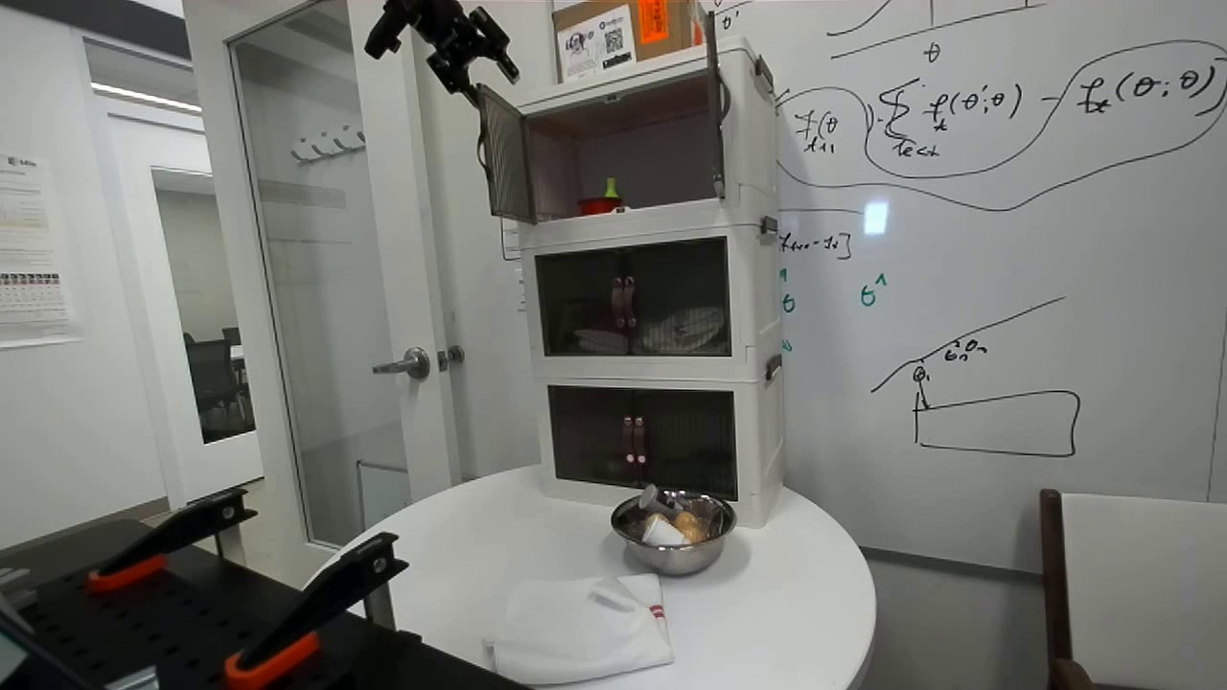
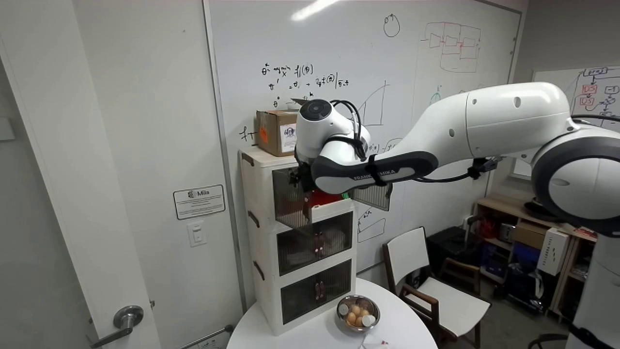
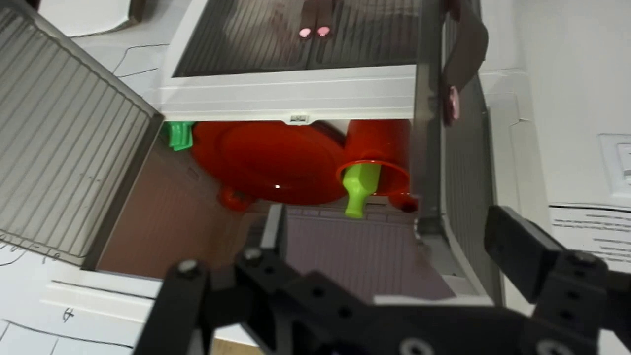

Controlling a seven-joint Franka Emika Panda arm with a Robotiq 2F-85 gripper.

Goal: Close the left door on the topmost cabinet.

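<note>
While the gripper point(image 3: 387, 217) hung spread wide with nothing held, the left door point(image 1: 506, 158) stood open just below it, lined up with the gap in the wrist view; contact couldn't be told. Topmost cabinet point(image 1: 752, 144) sat ahead of and below the gripper, top of the stack point(image 1: 752, 307) on the desk point(image 1: 796, 585).

Risks, my read: inner finger point(image 3: 275, 227) could've been trapped between door and cabinet if the sweep began without lifting clear; outer finger point(image 3: 522, 256) could've snagged the handle point(image 3: 466, 49). Hard push that high could've shifted the stack; wide wrist swing could've clipped the cardboard box point(image 2: 272, 134) beyond the gripper.

Writing: arm point(image 2: 436, 140) read FRANK…EMIKA, a strap point(image 2: 374, 169) across the middle. Wall sign point(image 2: 199, 202) past the outer finger said Mila, rest too small. Whiteboard point(image 1: 1016, 249) beyond the gripper carried handwritten θ formulas. Box label point(image 1: 596, 46) showed a QR code point(image 1: 613, 41); print wasn't readable.
</note>
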